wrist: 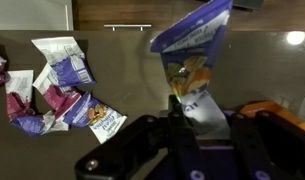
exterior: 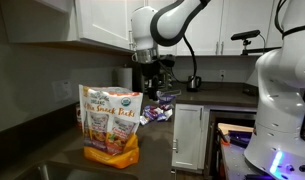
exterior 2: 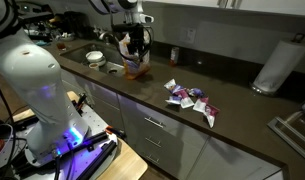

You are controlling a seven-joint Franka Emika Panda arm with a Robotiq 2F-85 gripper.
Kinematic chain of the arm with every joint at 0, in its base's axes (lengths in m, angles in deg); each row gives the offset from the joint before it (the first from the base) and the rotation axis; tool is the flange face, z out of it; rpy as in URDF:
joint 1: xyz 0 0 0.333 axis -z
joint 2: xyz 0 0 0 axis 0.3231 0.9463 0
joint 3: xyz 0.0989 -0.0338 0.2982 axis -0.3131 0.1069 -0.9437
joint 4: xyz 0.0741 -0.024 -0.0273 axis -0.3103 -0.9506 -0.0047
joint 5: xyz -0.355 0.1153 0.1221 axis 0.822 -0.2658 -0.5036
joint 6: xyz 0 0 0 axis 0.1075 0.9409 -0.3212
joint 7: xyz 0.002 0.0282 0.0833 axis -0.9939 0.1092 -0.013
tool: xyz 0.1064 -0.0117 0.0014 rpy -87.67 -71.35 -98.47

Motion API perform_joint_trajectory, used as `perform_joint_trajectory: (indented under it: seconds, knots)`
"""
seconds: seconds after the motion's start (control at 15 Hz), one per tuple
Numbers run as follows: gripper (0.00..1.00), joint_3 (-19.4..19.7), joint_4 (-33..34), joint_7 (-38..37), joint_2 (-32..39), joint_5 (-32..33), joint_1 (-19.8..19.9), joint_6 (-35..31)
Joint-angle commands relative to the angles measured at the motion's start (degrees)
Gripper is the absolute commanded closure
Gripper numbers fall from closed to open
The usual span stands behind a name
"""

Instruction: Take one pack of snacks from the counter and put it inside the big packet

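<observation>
My gripper (wrist: 197,125) is shut on a small purple-white snack pack (wrist: 197,55), which sticks up between the fingers. In both exterior views the gripper (exterior: 155,80) (exterior 2: 135,45) hangs over the dark grey counter (exterior: 227,100) (exterior 2: 242,115). The big packet (exterior: 112,125), orange and cream with fruit pictures, stands upright on the counter, nearer the camera than the gripper. It also shows under the gripper in an exterior view (exterior 2: 137,68), and an orange edge (wrist: 267,110) shows at the right of the wrist view. Several more small packs lie in a pile (wrist: 57,90) (exterior 2: 189,100) (exterior: 157,113).
A sink (exterior 2: 104,65) with a white bowl (exterior 2: 94,57) lies beside the big packet. A paper towel roll (exterior 2: 275,65) stands at the far end. A dark kettle (exterior: 193,82) stands by the wall. A white cabinet door (exterior: 189,140) is closed below the counter.
</observation>
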Motion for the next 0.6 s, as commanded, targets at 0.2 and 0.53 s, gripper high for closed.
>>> perform_joint_trajectory:
  seconds: [0.2, 0.53]
  knots:
    - [0.92, -6.51, 9.63, -0.24, 2.63, 1.08, -1.99, 13.82]
    - [0.92, -9.01, 13.65, -1.37, 3.23, 3.94, -2.8, 15.36]
